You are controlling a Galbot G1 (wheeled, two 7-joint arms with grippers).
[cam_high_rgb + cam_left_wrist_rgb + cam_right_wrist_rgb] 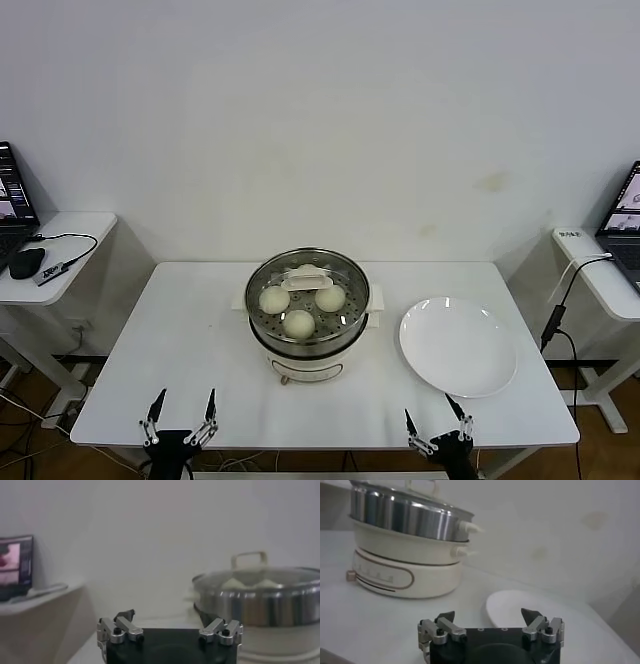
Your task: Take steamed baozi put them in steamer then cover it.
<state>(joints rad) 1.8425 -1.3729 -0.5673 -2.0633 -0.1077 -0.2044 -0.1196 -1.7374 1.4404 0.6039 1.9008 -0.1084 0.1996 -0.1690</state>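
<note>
A: Looks finished. Steamed baozi inside the steamer at mid-table; three plain to see, a fourth perhaps tucked under the handle at the far side, hard to tell. Cover seated on the rim, bar handle up.

B: Grippers?

A: Left gripper at the near edge, left of the pot, jaws spread wide, holding nothing. Right gripper at the near edge on the right, just short of the white plate, also spread wide and empty.

B: Any trouble from here?

A: Little, while both hang back. Worst case, probably: a sweep inward from the left, clipping the pot's side handle or knocking the glass cover askew. Smooth rim on smooth steel, so likely to slide if bumped.

B: And on the right?

A: Bare plate nearest the right fingertips. A forward push could nudge it toward the right edge of the table; plate already fairly near that edge.

B: Room to move?

A: Plenty on the left, open tabletop from the pot out to the left edge. A clear strip along the near edge between the two grippers. Tighter on the right, with the plate filling most of that side. Side desks with laptops and cables well apart, beyond both ends.
</note>
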